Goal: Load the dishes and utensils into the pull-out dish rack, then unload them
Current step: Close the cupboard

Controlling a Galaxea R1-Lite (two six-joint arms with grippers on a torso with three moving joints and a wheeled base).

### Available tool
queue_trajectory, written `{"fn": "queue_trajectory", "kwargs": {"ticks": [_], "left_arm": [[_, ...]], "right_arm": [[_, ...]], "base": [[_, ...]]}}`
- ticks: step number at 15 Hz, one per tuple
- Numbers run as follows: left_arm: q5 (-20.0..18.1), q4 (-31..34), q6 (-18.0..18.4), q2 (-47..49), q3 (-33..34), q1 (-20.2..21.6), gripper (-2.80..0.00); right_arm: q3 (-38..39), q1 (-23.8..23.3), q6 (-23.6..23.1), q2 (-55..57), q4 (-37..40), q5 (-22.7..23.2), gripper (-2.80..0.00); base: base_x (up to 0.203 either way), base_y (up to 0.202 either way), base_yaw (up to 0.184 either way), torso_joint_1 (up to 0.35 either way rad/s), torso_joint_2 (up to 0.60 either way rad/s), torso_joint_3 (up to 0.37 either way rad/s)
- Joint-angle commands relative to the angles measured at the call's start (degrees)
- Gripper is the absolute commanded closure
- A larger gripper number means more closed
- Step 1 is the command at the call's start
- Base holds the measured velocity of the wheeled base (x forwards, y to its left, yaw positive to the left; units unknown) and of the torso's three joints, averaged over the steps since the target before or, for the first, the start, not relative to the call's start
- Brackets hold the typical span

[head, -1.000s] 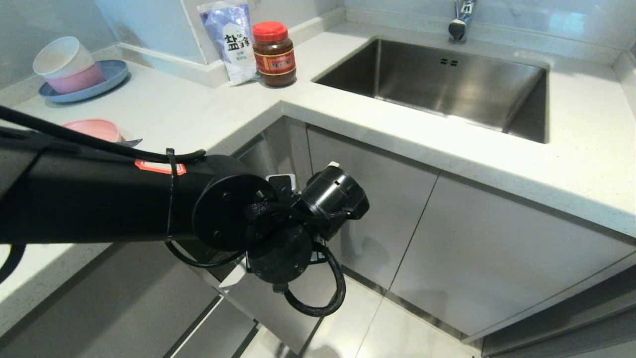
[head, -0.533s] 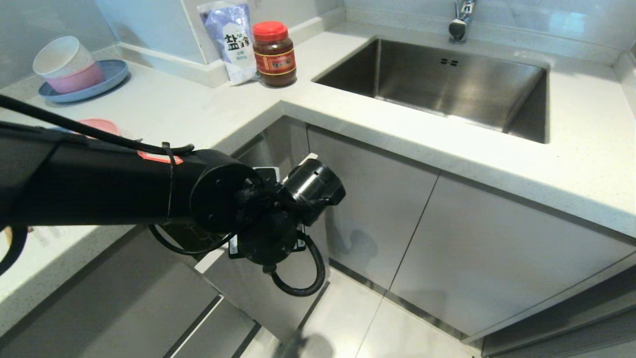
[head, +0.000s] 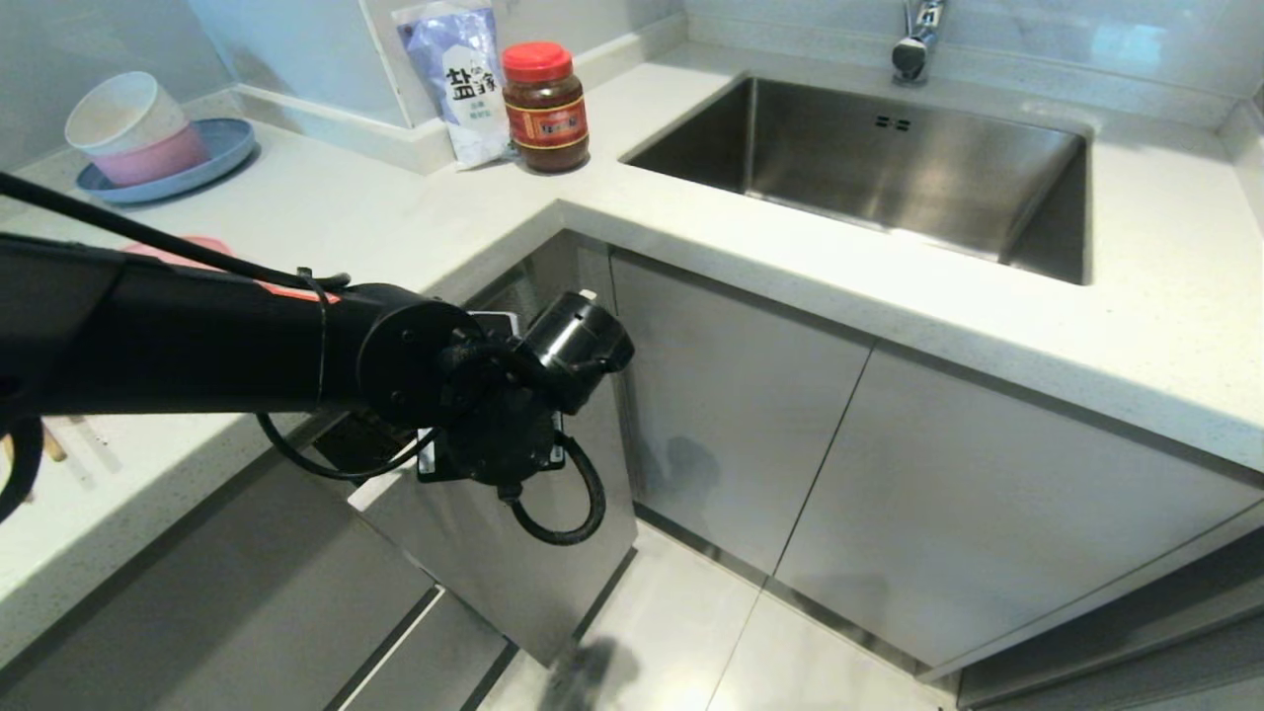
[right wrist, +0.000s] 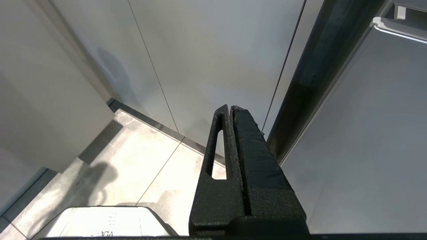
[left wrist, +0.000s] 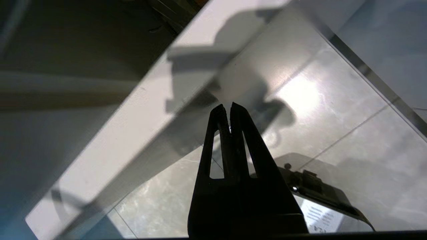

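Left arm (head: 197, 336) reaching from the left edge across the table (head: 395, 217), its wrist in front of the corner cabinet. Left jaws (left wrist: 230, 108) closed on nothing, pointing down at the grey front panel (head: 504, 563) of the rack, which stands pulled out from the cabinet; the panel's pale top edge (left wrist: 133, 126) lies just beside the tips, and whether they touch it cannot be told. Below the jaws, the tiled floor (left wrist: 333, 140). The rack's wire basket is hidden behind the arm. Behind and above the jaws, on the table, only a sliver of the pink plate (head: 193, 244) shows over the arm; the bowl and spoon are not visible. Chopsticks (head: 54, 446) lie on the table at the near left edge, beneath the arm. Farther back stand stacked bowls on a blue plate (head: 222, 148), a salt bag (head: 459, 79) and a jar (head: 545, 109), with the sink (head: 889, 168) to the right. Right jaws (right wrist: 231, 108) closed and empty, hanging before cabinet doors (right wrist: 200, 50) above the floor.
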Motion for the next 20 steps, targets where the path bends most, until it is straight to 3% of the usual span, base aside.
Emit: {"fn": "queue_trajectory", "kwargs": {"ticks": [1, 7, 13, 20], "left_arm": [[0.2, -0.9, 1.3, 0.0, 0.1, 2.2, 0.0], [0.2, -4.6, 6.7, 0.0, 0.0, 8.1, 0.0], [0.2, -4.9, 8.5, 0.3, -2.4, 12.4, 0.0], [0.2, -4.8, 8.5, 0.0, -2.4, 12.4, 0.0]], "right_arm": [[0.1, 0.0, 0.0, -0.2, 0.0, 0.0, 0.0], [0.1, 0.0, 0.0, -0.2, 0.0, 0.0, 0.0], [0.1, 0.1, 0.0, -0.2, 0.0, 0.0, 0.0], [0.1, 0.0, 0.0, -0.2, 0.0, 0.0, 0.0]], "base": [[0.0, 0.0, 0.0, 0.0, 0.0, 0.0], [0.0, 0.0, 0.0, 0.0, 0.0, 0.0], [0.0, 0.0, 0.0, 0.0, 0.0, 0.0], [0.0, 0.0, 0.0, 0.0, 0.0, 0.0]]}}
